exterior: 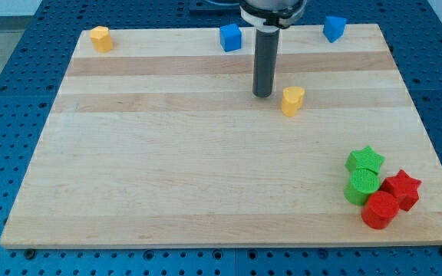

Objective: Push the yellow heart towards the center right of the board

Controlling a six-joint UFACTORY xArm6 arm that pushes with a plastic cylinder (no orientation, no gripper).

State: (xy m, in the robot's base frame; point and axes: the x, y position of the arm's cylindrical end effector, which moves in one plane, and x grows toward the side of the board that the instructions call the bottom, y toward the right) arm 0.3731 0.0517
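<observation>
My tip (263,95) stood on the wooden board (167,176), bare and clamping nothing, just left of the yellow heart (291,100) above the board's middle. Eight blocks showed: two yellow, two blue along the top, two green and two red bunched bottom right.

A straight, smooth dark-grey cylindrical rod (264,65) hangs from a wider light-grey rounded collar (272,14); my tip (263,95) is its flat, blunt lower end, plain and unmarked.
</observation>
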